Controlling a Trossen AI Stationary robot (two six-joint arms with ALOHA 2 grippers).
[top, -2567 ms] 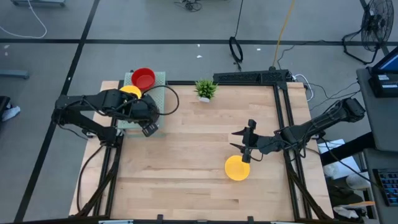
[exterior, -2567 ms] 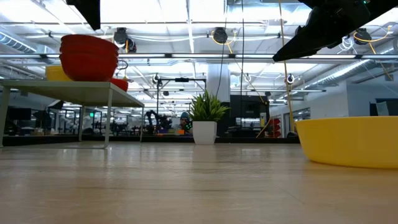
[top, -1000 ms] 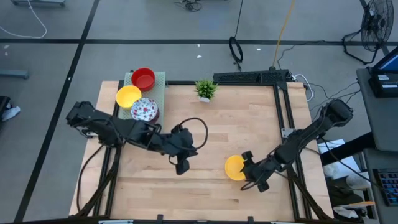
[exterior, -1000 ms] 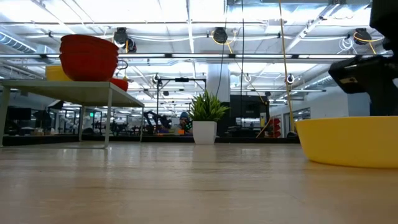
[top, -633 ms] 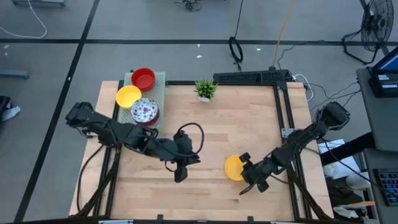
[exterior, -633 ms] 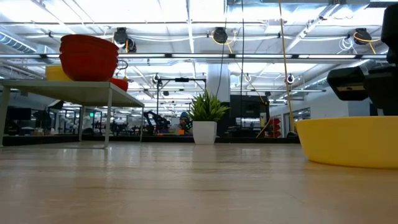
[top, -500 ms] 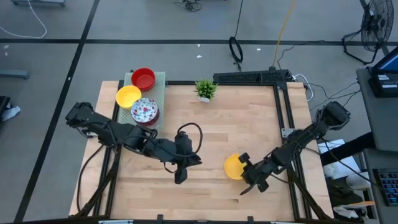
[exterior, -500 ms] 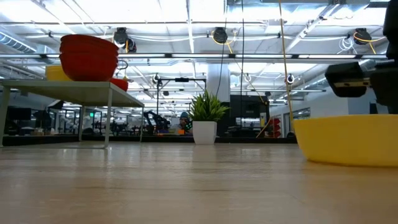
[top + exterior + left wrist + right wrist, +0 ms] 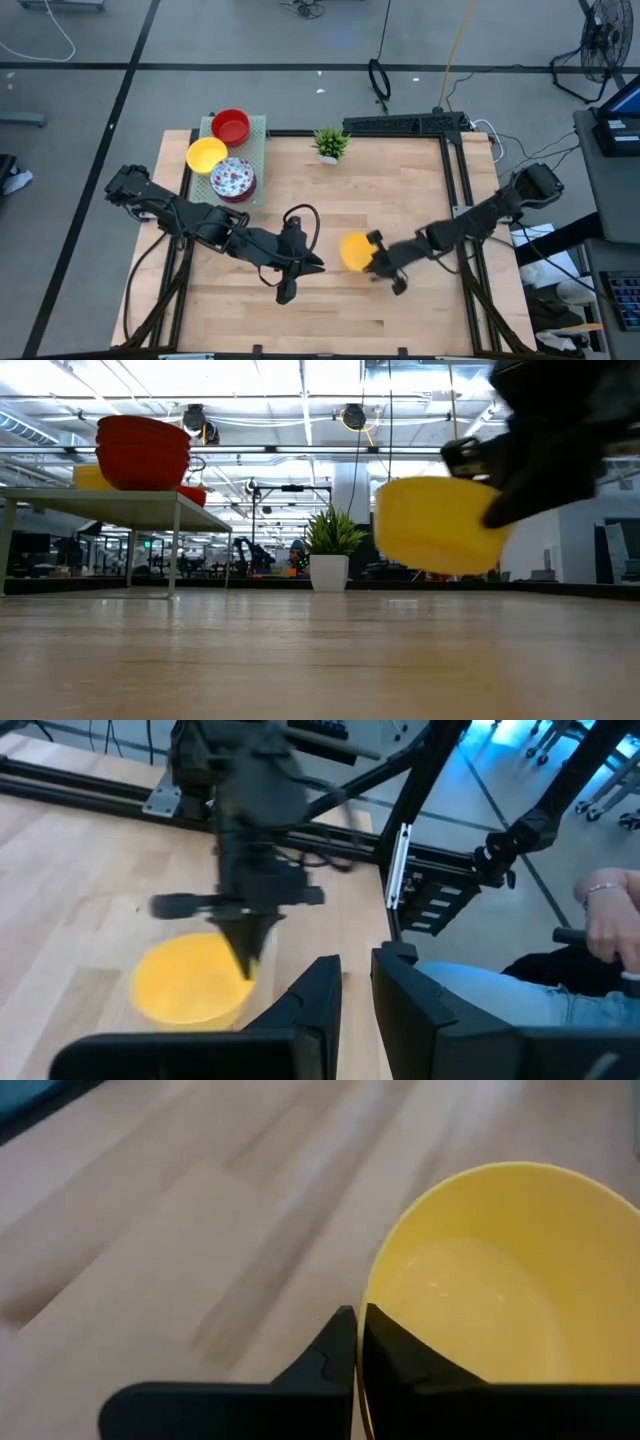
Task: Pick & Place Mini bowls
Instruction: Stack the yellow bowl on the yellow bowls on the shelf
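Since a moment ago, our right gripper (image 9: 372,257) has clamped its fingers on the rim of the yellow bowl (image 9: 355,251) and lifted it; the low view shows the bowl clear of the table (image 9: 400,190), tilted, where before it sat flat on the wood. From above it has also shifted toward nine o'clock, nearer the table's middle. We pinch the rim edge-on, one finger inside the wall and one outside, as the right wrist view shows, because a thin rim is the only part of a round bowl that narrow fingers can hold. That one-sided hold is likely why the bowl hangs at a slant.

Our left gripper (image 9: 283,291) is almost still and hovers at about eight o'clock from the bowl, near but apart from it, fingers at a narrow gap and holding nothing. We judge it is waiting for a handover.

At ten o'clock on the table a raised rack (image 9: 257,130) carries the other bowls: a red bowl (image 9: 231,126), a second yellow bowl (image 9: 206,155) and a floral bowl (image 9: 232,178), set close together. We take this rack as the destination. A potted plant (image 9: 331,143) stands at twelve o'clock, out of the way.
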